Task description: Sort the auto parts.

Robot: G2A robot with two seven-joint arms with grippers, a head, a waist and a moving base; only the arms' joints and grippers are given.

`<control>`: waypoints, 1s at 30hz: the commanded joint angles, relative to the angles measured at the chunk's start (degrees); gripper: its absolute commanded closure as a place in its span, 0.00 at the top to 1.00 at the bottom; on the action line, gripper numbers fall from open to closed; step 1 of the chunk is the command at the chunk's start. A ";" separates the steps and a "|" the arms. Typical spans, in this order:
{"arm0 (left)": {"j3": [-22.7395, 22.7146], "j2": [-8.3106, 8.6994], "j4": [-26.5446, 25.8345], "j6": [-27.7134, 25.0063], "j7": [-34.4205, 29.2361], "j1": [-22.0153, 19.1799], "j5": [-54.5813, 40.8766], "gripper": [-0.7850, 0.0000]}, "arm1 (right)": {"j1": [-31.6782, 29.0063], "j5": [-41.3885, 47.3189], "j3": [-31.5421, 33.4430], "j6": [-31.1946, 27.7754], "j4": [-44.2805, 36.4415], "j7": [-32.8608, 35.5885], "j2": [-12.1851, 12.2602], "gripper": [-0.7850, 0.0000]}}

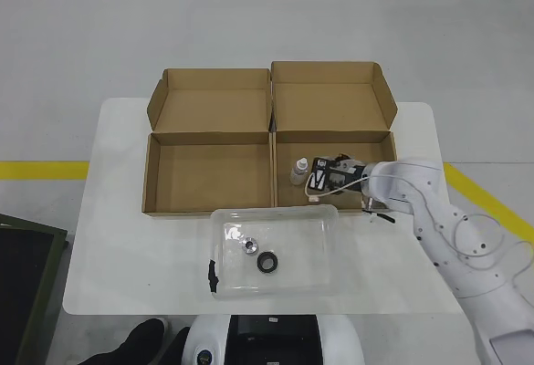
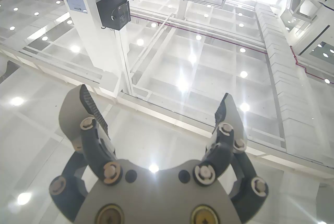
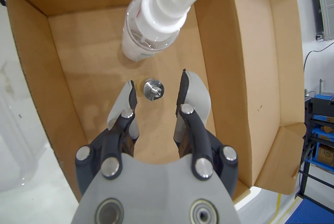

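Your right tool (image 3: 157,79) hangs released inside the cardboard box (image 3: 234,53), jaws straddling the small metal part (image 3: 154,89) on its floor beside the spray bottle (image 3: 156,19). This is likely its sorting bin. Left tool (image 2: 156,102) is released too, aimed upward.

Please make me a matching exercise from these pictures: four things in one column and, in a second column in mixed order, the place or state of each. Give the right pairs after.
Column one
1. spray bottle
2. silver part by the bottle
3. black ring
4. left pincer

Column two
A. in the clear tray
B. open, facing a ceiling
C. upright in the cardboard box
D. between the right pincer's open fingers

Pairs: 1-C, 2-D, 3-A, 4-B
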 commanded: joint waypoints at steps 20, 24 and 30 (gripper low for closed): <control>0.00 0.00 0.00 0.00 0.00 0.00 0.00 1.00 | -16.00 16.73 12.42 -1.14 -23.76 0.92 2.94 1.00; 0.00 0.00 0.00 0.00 0.00 0.00 0.00 1.00 | -19.28 20.41 11.93 -1.21 -27.81 0.85 3.12 1.00; 0.00 0.00 0.00 0.00 0.00 0.00 0.00 1.00 | -22.88 23.28 10.00 -0.78 -32.43 3.12 3.34 1.00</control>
